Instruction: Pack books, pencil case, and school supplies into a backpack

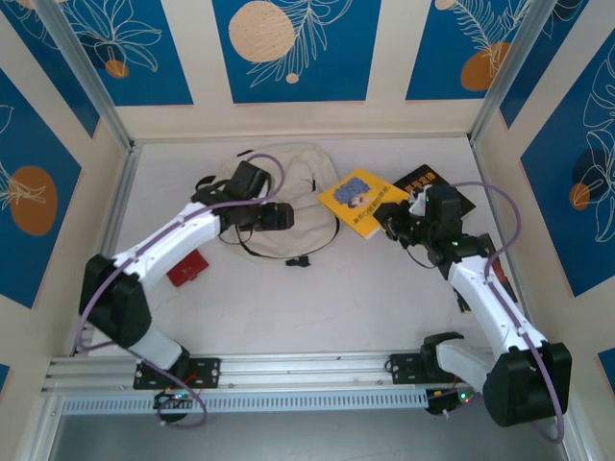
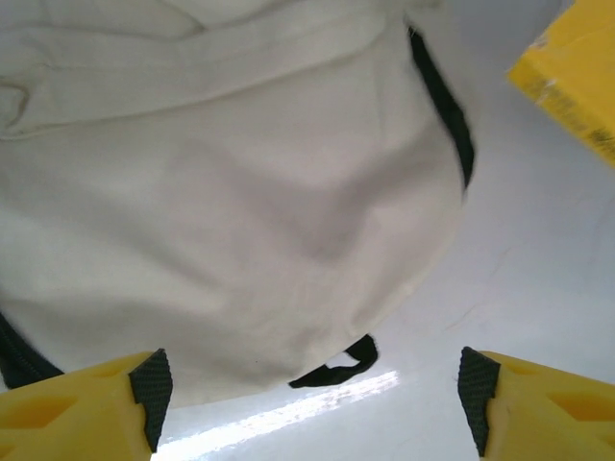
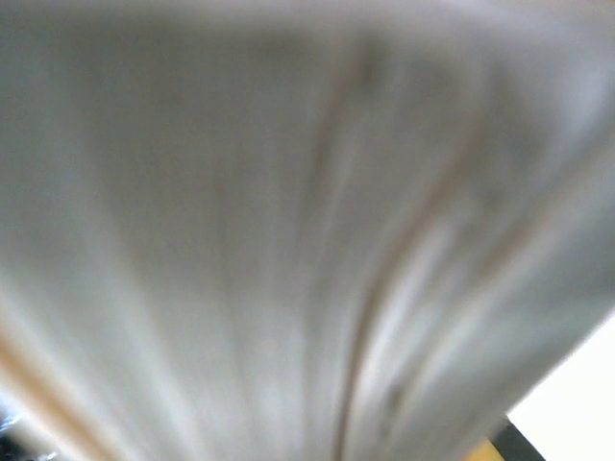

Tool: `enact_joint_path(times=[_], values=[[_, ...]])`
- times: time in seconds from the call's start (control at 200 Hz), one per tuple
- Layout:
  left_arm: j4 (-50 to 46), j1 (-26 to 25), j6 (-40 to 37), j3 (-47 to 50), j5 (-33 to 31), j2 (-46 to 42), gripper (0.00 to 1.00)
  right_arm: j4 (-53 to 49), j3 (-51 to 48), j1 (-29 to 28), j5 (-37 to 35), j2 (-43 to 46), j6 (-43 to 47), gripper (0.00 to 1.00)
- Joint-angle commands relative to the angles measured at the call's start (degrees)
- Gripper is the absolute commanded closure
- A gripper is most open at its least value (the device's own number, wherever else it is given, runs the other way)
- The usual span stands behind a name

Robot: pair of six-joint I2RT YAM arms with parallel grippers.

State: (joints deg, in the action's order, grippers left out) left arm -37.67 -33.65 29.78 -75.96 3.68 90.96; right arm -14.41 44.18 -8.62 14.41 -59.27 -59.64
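Left gripper [image 2: 312, 394] hangs released, its yellow fingers with dark pads spread wide over the soft cream canvas backpack [image 2: 240, 192], which is slumped far-centre on the table [image 1: 317, 298]. Right gripper [image 1: 398, 223] meets the yellow book [image 1: 360, 200]; blurred page edges hide its grip, so I cannot tell. Behind it, the black book [image 1: 430, 182] is half covered.

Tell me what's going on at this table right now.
Two robot arms are at work packing. The left gripper hangs open just over the cream backpack, holding nothing. The right gripper is at the right edge of the yellow book, its pages close against the wrist camera; whether it has clamped is unclear. A black book lies beside it, unpacked.
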Motion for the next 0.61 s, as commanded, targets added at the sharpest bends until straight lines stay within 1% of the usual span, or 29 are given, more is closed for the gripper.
enact_joint_path(times=[0.0,0.19,0.395,0.52,0.6], values=[[-6.52,-2.34,-5.96,-4.62,-3.03,5.67,0.23,-5.89,0.28,1.63,-2.06,3.2,6.74,0.96],[-10.43,-6.17,-5.35,-11.39,-5.18,15.89,0.25,-6.66,-1.34,3.3,-1.76,4.16,6.46,0.96],[-12.4,-8.1,-2.61,-13.77,-5.75,22.63,0.31,-6.48,-1.86,3.78,-1.5,3.97,6.2,0.96],[-12.95,-8.31,-1.75,-13.77,-6.24,25.0,0.39,-6.24,-1.9,3.88,-1.15,3.79,6.09,0.96],[-12.93,-8.33,-1.67,-13.86,-6.49,25.95,0.48,-6.24,-2.0,3.88,-0.88,3.67,5.9,0.96]])
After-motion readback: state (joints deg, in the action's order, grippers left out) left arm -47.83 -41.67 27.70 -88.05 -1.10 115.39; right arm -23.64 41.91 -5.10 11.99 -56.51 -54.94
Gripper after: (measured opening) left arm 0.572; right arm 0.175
